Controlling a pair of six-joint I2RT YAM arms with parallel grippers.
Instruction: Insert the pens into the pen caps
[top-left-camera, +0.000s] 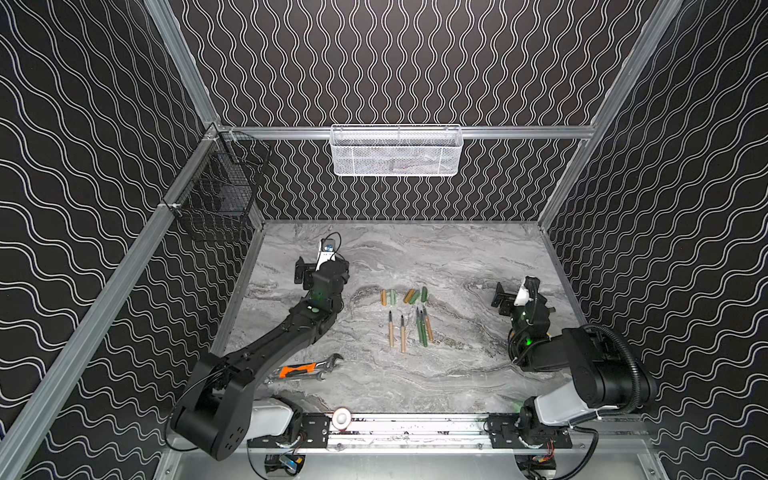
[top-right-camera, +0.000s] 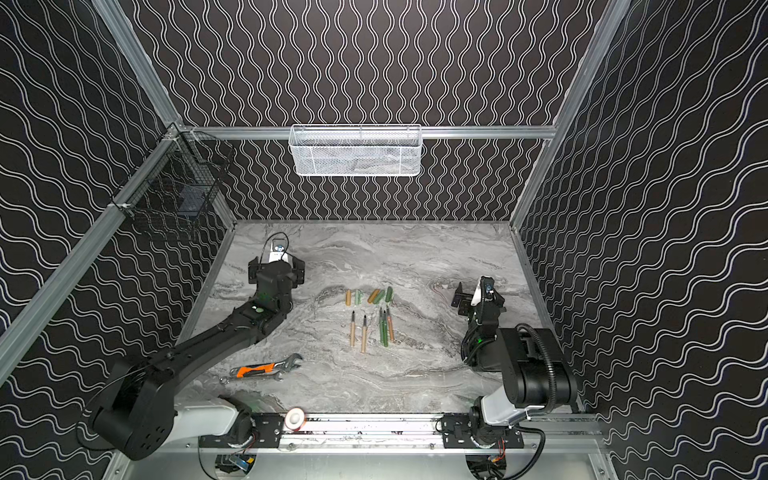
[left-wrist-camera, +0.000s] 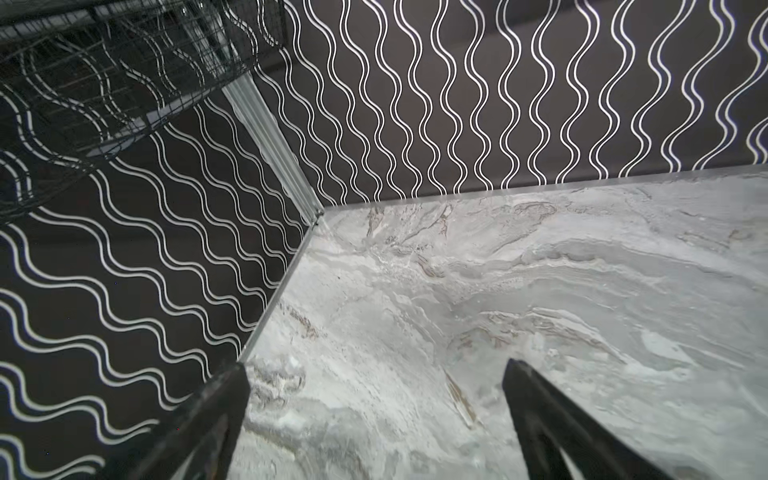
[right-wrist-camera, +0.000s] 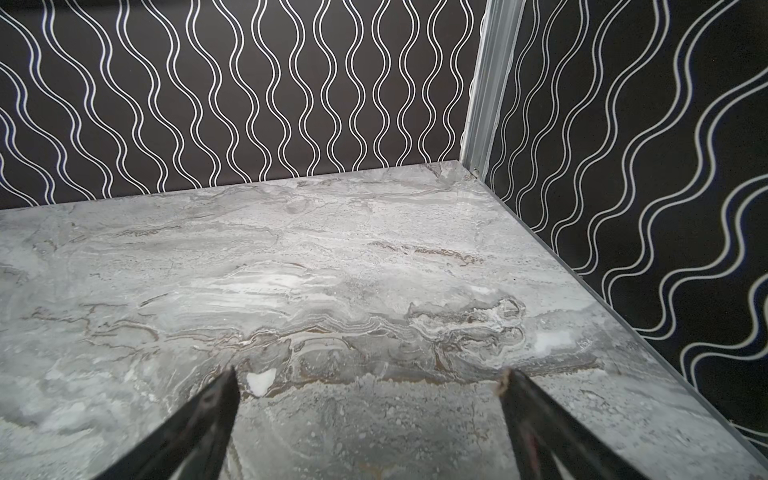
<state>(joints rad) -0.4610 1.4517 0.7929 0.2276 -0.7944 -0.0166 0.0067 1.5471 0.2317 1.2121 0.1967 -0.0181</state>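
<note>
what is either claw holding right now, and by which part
Nothing. The left claw and right claw both stand open and empty; the pens and pen caps lie loose on the table.

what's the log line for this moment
left gripper: open, empty | right gripper: open, empty | pens: five, uncapped, on table | caps: five, in a row beyond pens | wrench: front left

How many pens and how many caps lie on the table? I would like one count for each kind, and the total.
Pens: 5
Caps: 5
Total: 10
</note>
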